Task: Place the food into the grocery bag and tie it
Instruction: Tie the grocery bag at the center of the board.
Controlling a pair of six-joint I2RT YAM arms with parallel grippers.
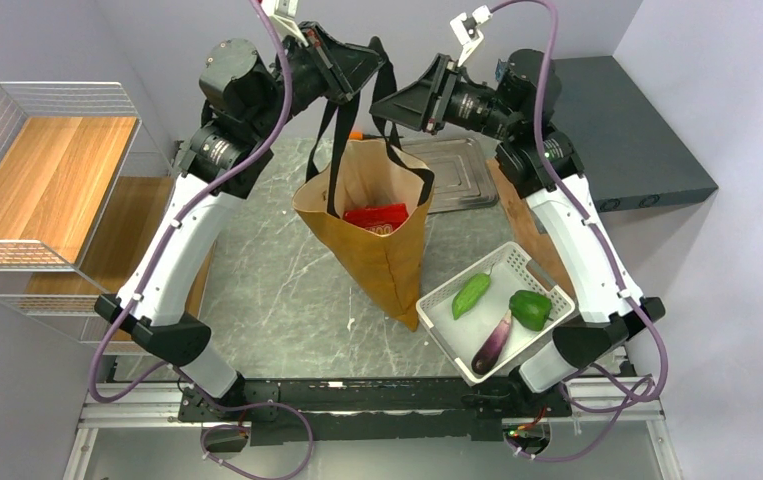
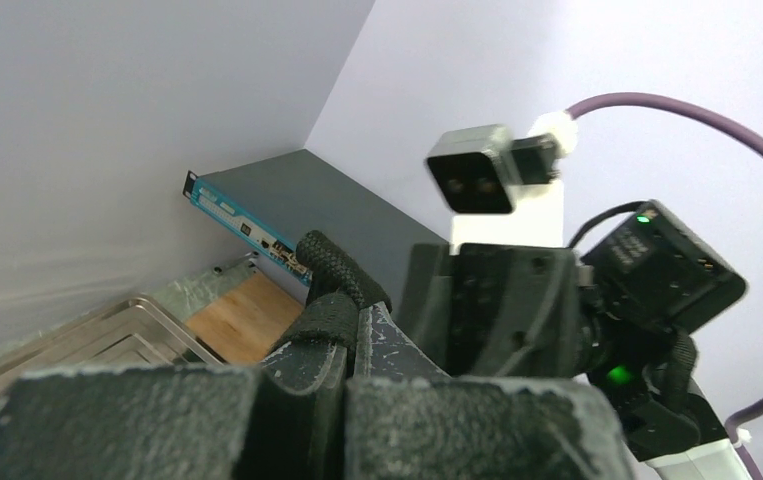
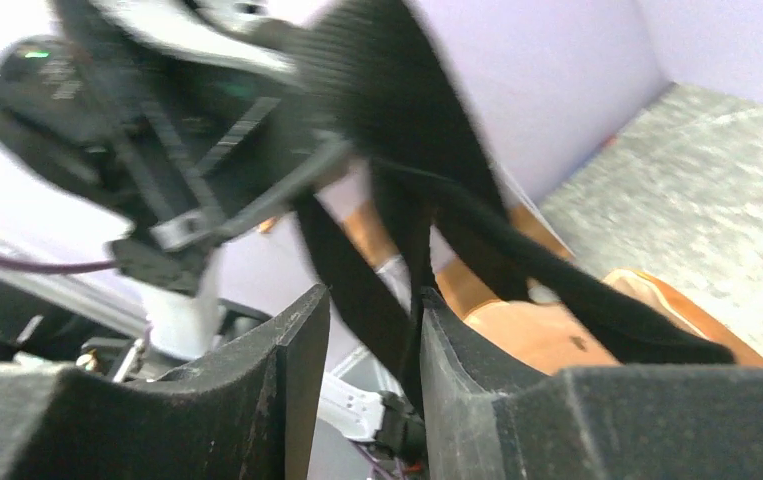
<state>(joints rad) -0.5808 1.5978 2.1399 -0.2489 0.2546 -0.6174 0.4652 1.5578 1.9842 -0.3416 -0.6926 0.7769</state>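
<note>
Left hand (image 1: 365, 68): raised at the far side of the bench (image 1: 257, 270), clamped tight on the straps (image 1: 335, 170).
Right hand (image 3: 374, 300): raised just right of it, fingers partly apart, straps between them; cannot tell if they pinch.
Grocery bag (image 1: 382, 260): hangs by the straps mid-bench, mouth open, bottom beside the white basket (image 1: 437, 300).
Food: red packet (image 1: 377, 217) inside the bag; purple oblong vegetable (image 1: 492, 343) and green pepper (image 1: 530, 308) in the basket, near right.

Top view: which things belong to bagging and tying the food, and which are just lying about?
Job: grocery bag, black straps, red packet inside, left end effector, right end effector.
Lying about: metal tray, wire shelf, grey box, white basket, its unbagged vegetables.
</note>
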